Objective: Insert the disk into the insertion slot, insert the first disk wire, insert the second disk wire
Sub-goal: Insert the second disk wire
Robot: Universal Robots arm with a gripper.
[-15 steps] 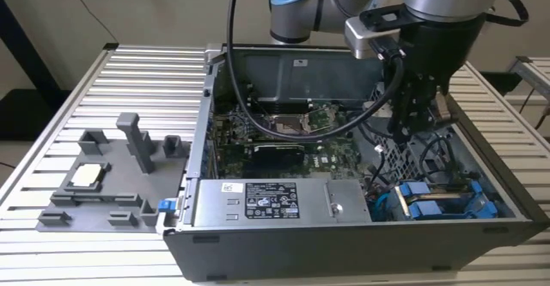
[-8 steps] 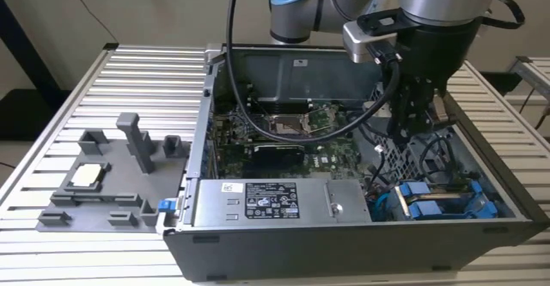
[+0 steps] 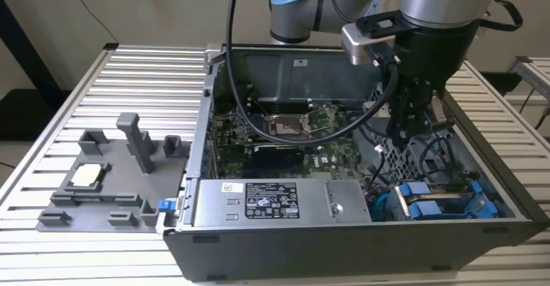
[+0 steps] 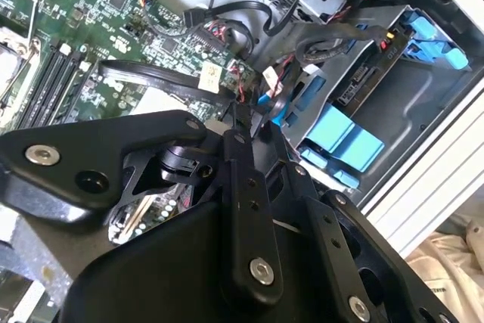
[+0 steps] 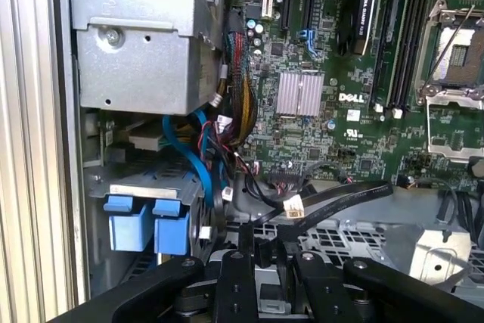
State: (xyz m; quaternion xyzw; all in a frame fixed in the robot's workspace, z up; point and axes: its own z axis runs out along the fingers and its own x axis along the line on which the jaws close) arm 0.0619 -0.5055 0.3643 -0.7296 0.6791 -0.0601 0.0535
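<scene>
Your gripper (image 5: pixel 263 234) nearest lens, pinched on end of black flat wire (image 5: pixel 340 196) above perforated drive cage (image 5: pixel 355 238). Disk (image 3: pixel 432 207) in blue carrier sits in bay, computer case (image 3: pixel 344 250) corner, exterior view's right.

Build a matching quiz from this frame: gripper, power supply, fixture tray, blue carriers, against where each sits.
1 gripper
2 power supply
3 grey fixture tray
4 blue carriers

A on the table, at the exterior view's left of the case
B in the case's corner, exterior view's right
C over the perforated cage inside the case
D along the case wall closest to the exterior camera, label up

Pairs: 1-C, 2-D, 3-A, 4-B
</scene>
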